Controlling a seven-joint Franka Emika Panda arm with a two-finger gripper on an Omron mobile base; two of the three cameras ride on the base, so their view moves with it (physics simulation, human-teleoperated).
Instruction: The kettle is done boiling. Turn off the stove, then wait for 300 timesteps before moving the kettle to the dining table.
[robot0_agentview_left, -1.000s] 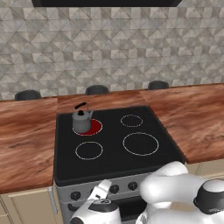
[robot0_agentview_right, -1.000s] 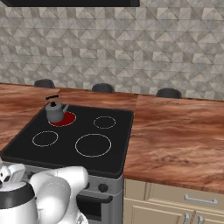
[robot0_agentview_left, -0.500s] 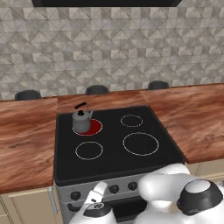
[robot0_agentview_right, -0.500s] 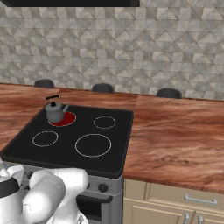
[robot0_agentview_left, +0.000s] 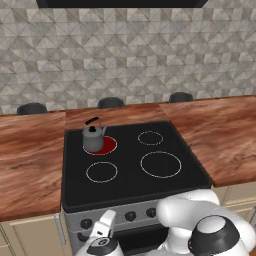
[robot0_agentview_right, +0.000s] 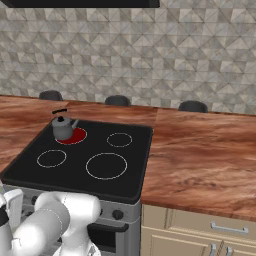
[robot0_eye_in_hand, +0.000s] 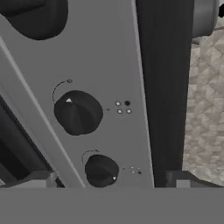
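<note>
Kettle: one kettle (robot0_agentview_left: 93, 138) sits on the rear-left burner of the stove (robot0_agentview_left: 131, 175), and that ring glows red beneath it.
Burners: four rings, three of them plain white outlines, one red.
Stools: three black stools (robot0_agentview_left: 111, 102) show behind the far counter edge.
Knobs, base views: the left base view shows a few black knobs (robot0_agentview_left: 130, 216) along the grey front.
Knobs, hand view: close up, two full knobs, the larger knob (robot0_eye_in_hand: 78, 112) with a white pointer mark, a smaller knob (robot0_eye_in_hand: 101, 171) below it, and part of a third at the top.
Gripper: the gripper (robot0_eye_in_hand: 109, 179) faces the front panel, jaws spread wide, nothing between them.
Counter: wood-grain counter (robot0_agentview_right: 200, 155) flanks the stove on both sides.
</note>
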